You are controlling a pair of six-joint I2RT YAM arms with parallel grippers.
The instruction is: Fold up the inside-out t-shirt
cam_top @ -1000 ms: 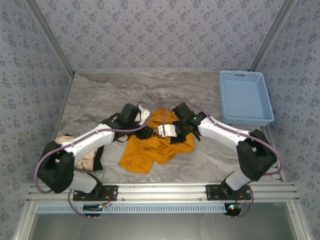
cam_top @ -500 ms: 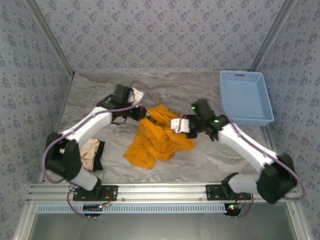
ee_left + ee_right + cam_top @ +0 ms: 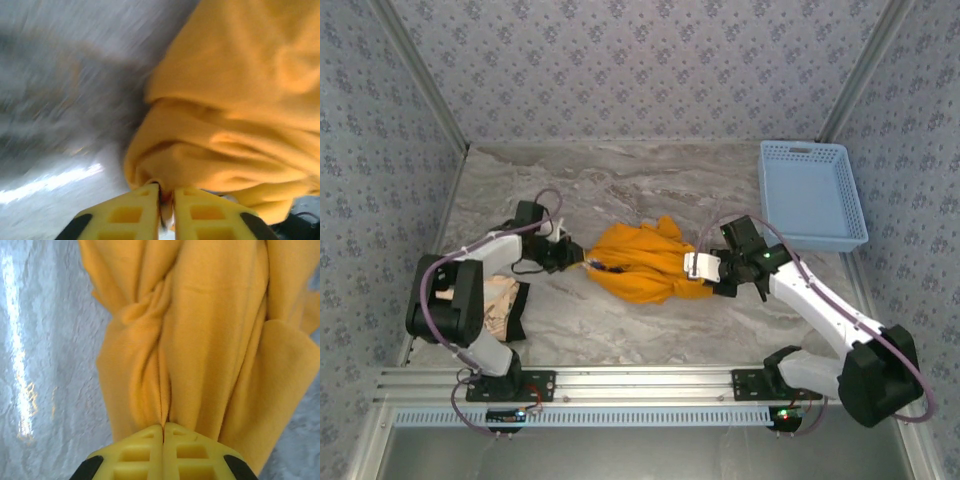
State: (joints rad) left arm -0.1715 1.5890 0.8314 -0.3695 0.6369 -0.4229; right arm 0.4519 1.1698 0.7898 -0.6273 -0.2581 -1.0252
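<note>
Orange-yellow t-shirt (image 3: 645,268) lies bunched mid-table (image 3: 620,180), stretched sideways between my grippers. My left gripper (image 3: 582,263) pinches its left end, cloth squeezed between the yellow fingers (image 3: 135,215). My right gripper (image 3: 708,278) is clamped on the right end, jaws nearly together. A beige cloth (image 3: 500,305) lies near-left and a blue basket (image 3: 810,195) far-right.

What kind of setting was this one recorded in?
Probably a purpose-built robot test booth, not a home: wallpapered panels enclose a marble-look tabletop, and two arms are bolted to an aluminium rail.
</note>
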